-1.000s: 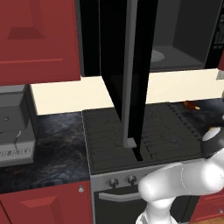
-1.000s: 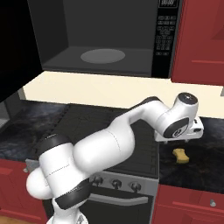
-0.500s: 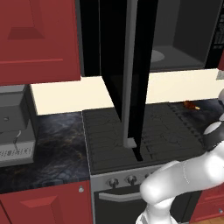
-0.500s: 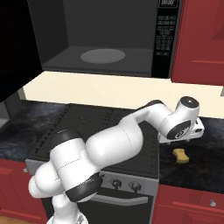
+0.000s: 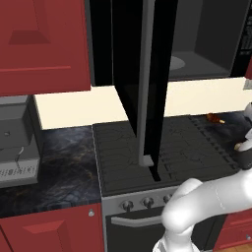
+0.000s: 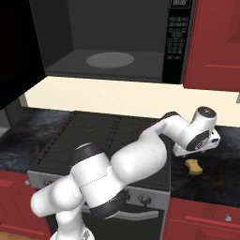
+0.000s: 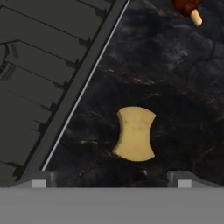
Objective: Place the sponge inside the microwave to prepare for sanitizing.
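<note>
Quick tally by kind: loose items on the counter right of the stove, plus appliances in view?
Sponge: 1
Small brown-and-tan item, too small to identify: 1
Microwave, door open: 1
Stove: 1
Grey boxy appliance: 1
Total: 5

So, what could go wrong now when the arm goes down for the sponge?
The open fingers hover above the flat yellow sponge, which lies slightly off centre, so they may close on its edge. It also lies low on the dark marble counter, so the fingertips may hit stone. Later, the open black microwave door should not block the lift.
</note>
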